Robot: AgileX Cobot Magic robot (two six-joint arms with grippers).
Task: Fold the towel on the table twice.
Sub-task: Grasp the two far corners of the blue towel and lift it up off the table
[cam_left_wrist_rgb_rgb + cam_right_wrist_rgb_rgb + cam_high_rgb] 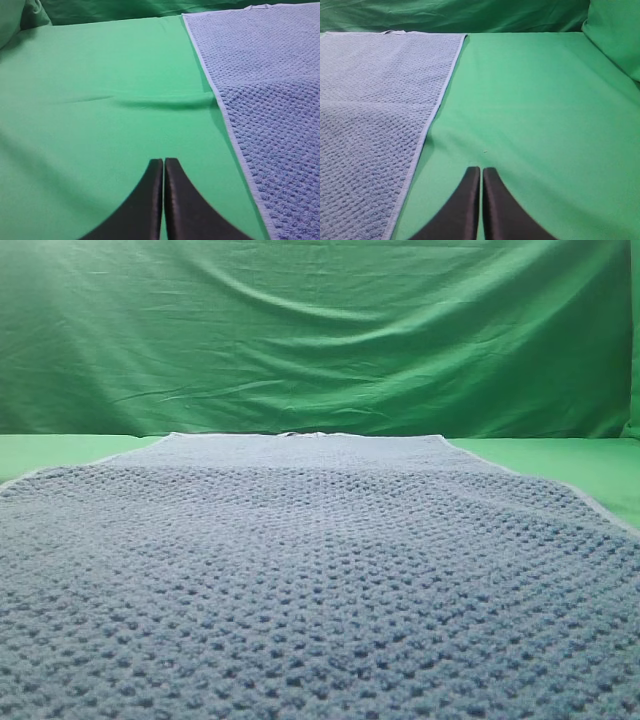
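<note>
Nothing is folded yet — the towel (320,580) lies spread flat on the table (100,100), both folds remaining, while the left gripper (163,165) and right gripper (481,172) hang clenched and empty beside it.

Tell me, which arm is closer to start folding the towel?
Neither much. The left gripper and right gripper are both shut over bare table, each beside its own towel edge. Left looks slightly nearer.

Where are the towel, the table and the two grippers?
towel (320,580): exterior high view, middle of the bumpy weave.
table (100,75): left wrist view, bare green top beside the towel.
left gripper (163,161): left wrist view, shut fingertips.
right gripper (481,169): right wrist view, shut fingertips.
</note>
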